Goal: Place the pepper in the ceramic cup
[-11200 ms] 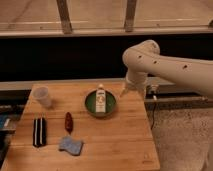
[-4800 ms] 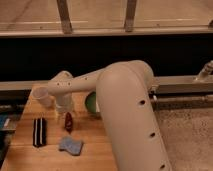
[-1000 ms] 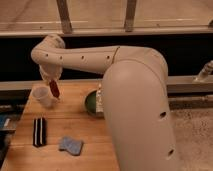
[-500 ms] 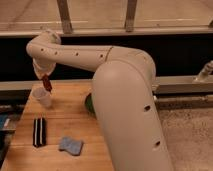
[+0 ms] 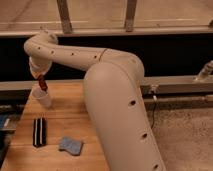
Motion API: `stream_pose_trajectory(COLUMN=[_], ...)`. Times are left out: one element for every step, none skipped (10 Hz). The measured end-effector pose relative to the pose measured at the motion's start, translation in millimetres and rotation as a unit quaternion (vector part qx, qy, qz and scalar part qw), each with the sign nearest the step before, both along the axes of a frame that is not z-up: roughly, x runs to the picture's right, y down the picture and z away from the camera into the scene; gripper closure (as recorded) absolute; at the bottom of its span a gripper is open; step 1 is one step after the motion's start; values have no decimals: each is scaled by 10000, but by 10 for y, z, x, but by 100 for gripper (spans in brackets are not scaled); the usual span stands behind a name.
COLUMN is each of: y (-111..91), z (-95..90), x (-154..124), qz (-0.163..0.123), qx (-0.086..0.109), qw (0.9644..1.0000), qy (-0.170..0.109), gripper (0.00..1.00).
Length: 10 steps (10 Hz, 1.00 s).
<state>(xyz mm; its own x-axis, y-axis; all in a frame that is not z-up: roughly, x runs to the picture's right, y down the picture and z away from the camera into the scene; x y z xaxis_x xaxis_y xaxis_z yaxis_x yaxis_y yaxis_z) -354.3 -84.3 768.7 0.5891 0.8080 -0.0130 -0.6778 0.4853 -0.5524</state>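
The pepper [image 5: 42, 83] is a small dark red chili held by my gripper [image 5: 40, 78] at the far left, hanging with its tip right above the rim of the ceramic cup [image 5: 43, 98]. The cup is pale and tapered and stands upright on the wooden table near its back left corner. My gripper is shut on the pepper. My arm reaches across from the right and hides the middle of the table, including the place where the green bowl stood.
A black-and-white striped block [image 5: 39, 131] lies on the wooden table [image 5: 65, 120] at the front left. A blue-grey cloth [image 5: 70, 145] lies to its right. A metal rail and dark window run behind the table.
My gripper picked the pepper up from the table and carried it left and back. In the last second it moved further left, over the cup.
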Motion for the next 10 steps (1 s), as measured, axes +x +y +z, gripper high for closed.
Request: stream_pose_trajectory(y=[16, 28, 43, 52, 56, 66, 82, 85, 100, 107], z=[10, 12, 21, 30, 35, 47, 63, 67, 83, 94], x=[-50, -95, -149, -179, -199, -233, -276, -307, -353, -398], qz=[-24, -46, -69, -83, -89, -102, -118, -125, -148, -165], qx=[-20, -31, -53, -69, -81, -100, -124, -137, -157, -175], qw=[10000, 9999, 9999, 9998, 9997, 9996, 9995, 9993, 9992, 9990], qy=[-47, -85, -136, -171, -197, -238, -282, -315, -351, -390], gripper=[100, 100, 100, 100, 100, 100, 100, 100, 100, 100])
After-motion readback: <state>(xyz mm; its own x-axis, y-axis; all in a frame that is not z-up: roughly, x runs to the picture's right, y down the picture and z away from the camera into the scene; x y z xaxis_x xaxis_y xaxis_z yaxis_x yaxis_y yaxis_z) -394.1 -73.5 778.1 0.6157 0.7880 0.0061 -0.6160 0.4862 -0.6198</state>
